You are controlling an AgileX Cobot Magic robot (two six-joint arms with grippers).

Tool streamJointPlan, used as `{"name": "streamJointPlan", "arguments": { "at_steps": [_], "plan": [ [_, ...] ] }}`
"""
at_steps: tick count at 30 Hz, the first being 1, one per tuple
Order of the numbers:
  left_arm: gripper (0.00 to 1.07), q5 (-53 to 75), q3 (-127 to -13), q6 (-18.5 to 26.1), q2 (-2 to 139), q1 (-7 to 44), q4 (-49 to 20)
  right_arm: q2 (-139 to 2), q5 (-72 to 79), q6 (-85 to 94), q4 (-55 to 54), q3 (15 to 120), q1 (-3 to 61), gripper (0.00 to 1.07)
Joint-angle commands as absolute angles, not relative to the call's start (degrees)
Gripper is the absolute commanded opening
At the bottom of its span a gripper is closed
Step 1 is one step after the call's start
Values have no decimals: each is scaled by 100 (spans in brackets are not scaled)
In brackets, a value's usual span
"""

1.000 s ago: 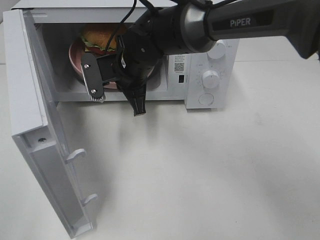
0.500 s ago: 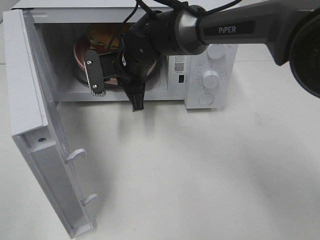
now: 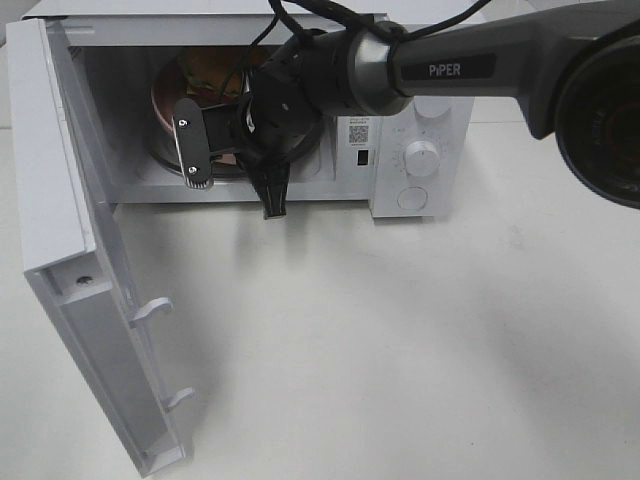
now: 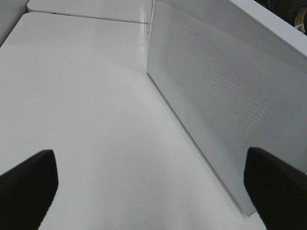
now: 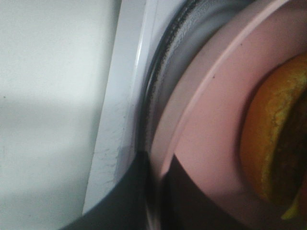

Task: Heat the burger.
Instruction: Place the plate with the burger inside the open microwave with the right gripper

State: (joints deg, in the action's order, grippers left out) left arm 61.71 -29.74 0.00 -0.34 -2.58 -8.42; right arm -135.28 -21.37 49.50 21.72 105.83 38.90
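Pink, the plate (image 3: 160, 105) w/ the burger (image 3: 208, 72) on it, and it had gone further back into the microwave (image 3: 445, 190) over the last sec. The right arm had pushed in deeper, so the plate was now over the glass turntable (image 5: 156, 91) rather than near the opening. Couldn't tell if it was actually resting on the glass yet. To my eye the loading step was nearly done. Letting go, backing out, shutting the door (image 3: 60, 180) and setting a dial were all still to come. The door stood wide open to the left.

The right pincer (image 5: 160, 187) had its fingers squeezed together on the plate's rim, thin edge caught between them, not touching the burger itself. The burger sat on the plate inside the cavity, bun up, partly hidden behind the arm from above.

The left pincer (image 4: 153, 191) had its fingers spread fully apart, holding nothing. It hung over bare worktop (image 4: 86, 105) on the outer side of the door, well apart from the food.
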Motion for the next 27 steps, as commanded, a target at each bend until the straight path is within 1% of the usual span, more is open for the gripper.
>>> {"name": "streamJointPlan", "arguments": {
  "at_steps": [1,12,13,14,16,17,19,20,21,22,23,24,25,26,27],
  "plan": [
    [98,6125,-2962,34,-120,-241,-831,-13482,-1736,4956,2320,10726,3879,1],
    [98,6125,-2962,34,-120,-241,-831,-13556,-1748,4916,2320,10795,3930,5],
    [98,6125,-2962,34,-120,-241,-831,-13556,-1748,4761,2320,10795,3930,7],
    [98,6125,-2962,34,-120,-241,-831,-13556,-1748,4761,2320,10795,3930,7],
    [98,6125,-2962,34,-120,-241,-831,-13556,-1799,4578,2320,10795,3930,14],
    [98,6125,-2962,34,-120,-241,-831,-13556,-1799,4578,2320,10795,3930,14],
    [98,6125,-2962,34,-120,-241,-831,-13556,-1937,4549,2320,10795,3930,23],
    [98,6125,-2962,34,-120,-241,-831,-13556,-1937,4549,2320,10795,3930,23],
    [98,6125,-2962,34,-120,-241,-831,-13556,-2045,4549,2320,10795,3930,33],
    [98,6125,-2962,34,-120,-241,-831,-13556,-2086,4549,2320,10795,3930,38],
    [98,6125,-2962,34,-120,-241,-831,-13556,-2086,4549,2320,10795,3930,38],
    [98,6125,-2962,34,-120,-241,-831,-13556,-2120,4549,2320,10795,3930,46],
    [98,6125,-2962,34,-120,-241,-831,-13556,-2120,4549,2320,10795,3930,46],
    [98,6125,-2962,34,-120,-241,-831,-13556,-2137,4549,2320,10783,3948,53],
    [98,6125,-2962,34,-120,-241,-831,-13556,-2166,4549,2320,10783,3948,56]
  ]
}}
